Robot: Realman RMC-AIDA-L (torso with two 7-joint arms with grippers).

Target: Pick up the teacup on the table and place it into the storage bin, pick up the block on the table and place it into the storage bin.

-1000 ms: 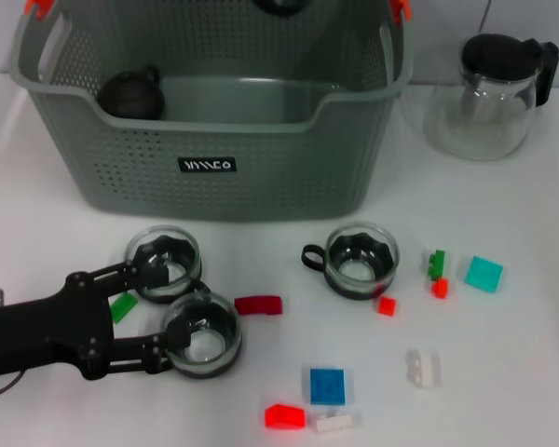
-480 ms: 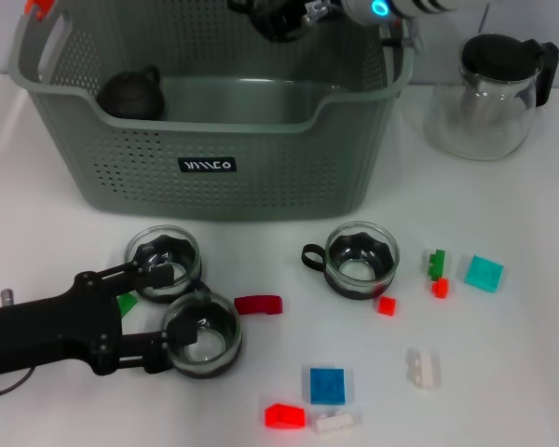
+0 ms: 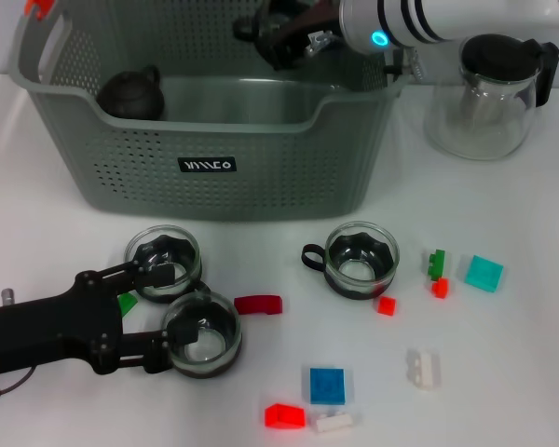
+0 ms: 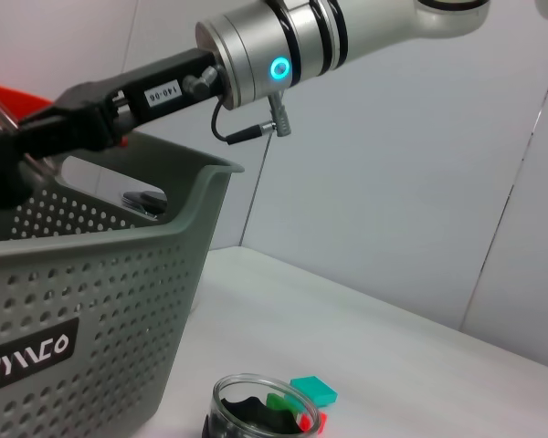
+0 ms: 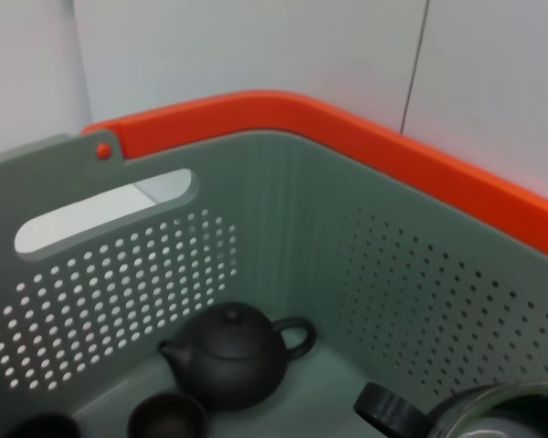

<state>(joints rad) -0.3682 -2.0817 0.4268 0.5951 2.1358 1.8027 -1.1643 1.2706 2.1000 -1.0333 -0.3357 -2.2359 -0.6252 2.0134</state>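
Two round glass teacups [image 3: 164, 262] beside perforated plastic storage bin [image 3: 224, 177].

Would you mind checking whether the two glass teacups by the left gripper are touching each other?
Cannot tell. In the head view the farther glass teacup and the nearer glass teacup overlap at their rims beside the left gripper, so no gap or contact shows plainly.

Left gripper [image 3: 164, 315] lies low with fingers spread; right gripper [image 3: 278, 33] reaches out high, clamped shut.
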